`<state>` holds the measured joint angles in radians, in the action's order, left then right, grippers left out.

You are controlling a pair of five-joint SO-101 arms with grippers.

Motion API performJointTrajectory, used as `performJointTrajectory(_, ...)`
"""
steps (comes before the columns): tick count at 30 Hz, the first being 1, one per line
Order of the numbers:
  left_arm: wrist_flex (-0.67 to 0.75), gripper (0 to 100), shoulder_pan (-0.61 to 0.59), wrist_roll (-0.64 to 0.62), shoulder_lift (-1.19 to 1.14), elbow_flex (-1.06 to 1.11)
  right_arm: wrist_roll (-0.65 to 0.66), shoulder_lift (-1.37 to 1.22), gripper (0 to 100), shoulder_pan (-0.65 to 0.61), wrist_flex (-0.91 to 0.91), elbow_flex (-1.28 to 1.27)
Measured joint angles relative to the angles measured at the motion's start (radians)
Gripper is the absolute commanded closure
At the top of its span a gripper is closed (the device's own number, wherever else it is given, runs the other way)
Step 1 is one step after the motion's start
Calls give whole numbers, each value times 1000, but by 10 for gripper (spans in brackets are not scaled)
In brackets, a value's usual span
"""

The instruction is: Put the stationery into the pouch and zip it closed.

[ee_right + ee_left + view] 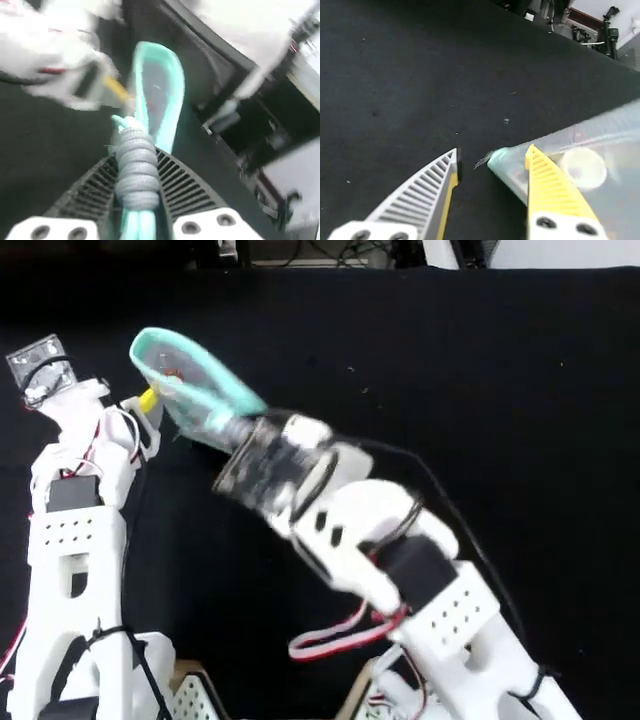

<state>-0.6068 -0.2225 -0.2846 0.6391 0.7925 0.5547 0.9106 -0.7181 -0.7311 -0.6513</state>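
Observation:
The pouch [196, 383] is see-through with a teal rim and is held up off the black table. My right gripper [236, 437] is shut on its near end. In the right wrist view the right gripper [137, 167] clamps the teal edge and a grey braided cord [136, 170], and the pouch [159, 82] stands up beyond it. My left gripper [493, 151] is open, with the pouch's teal corner [496, 159] between its fingers. In the high view the left gripper [150, 403] sits at the pouch's left edge. A pale round item [582, 167] shows inside the pouch.
The black table cloth [480, 390] spreads wide to the right and behind the arms. Both arm bases stand at the front edge. Dark equipment and cables lie beyond the table's far edge [580, 30].

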Motion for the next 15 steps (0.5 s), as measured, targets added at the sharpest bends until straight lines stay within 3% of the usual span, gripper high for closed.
performJointTrajectory(6,0,775,8,0,0,0,-11,55,986,-18,21,-2)
performJointTrajectory(15,-77,775,25,21,0,0,-233,49,986,190,155,-2)
